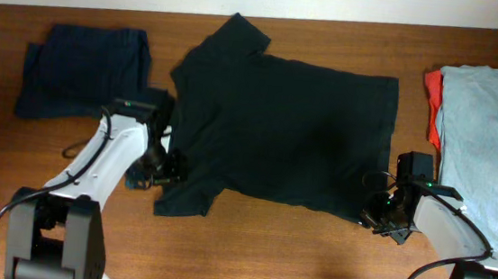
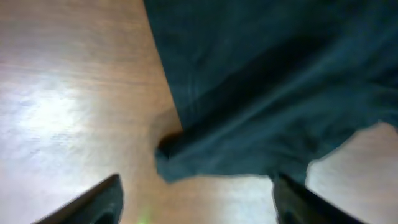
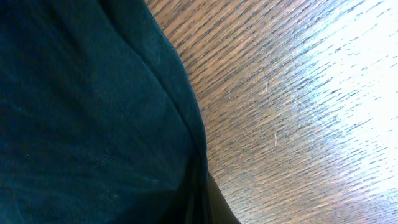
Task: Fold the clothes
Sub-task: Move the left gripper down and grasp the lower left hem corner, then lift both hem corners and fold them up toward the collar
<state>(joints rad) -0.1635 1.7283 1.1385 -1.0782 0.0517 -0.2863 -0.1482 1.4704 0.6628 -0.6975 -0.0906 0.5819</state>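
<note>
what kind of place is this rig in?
Probably a robotics lab bench: left arm and right arm at a wooden table, black T-shirt spread out, folded navy garment and grey-blue garment set aside.

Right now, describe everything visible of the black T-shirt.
The black T-shirt is soft, matte fabric with short sleeves. It lies spread out sideways on the wooden table, collar end to the left and hem to the right, with slight wrinkles. One sleeve points toward the far edge. The near sleeve lies at the open left claw. The shut right claw seems to pinch the near hem corner.
</note>
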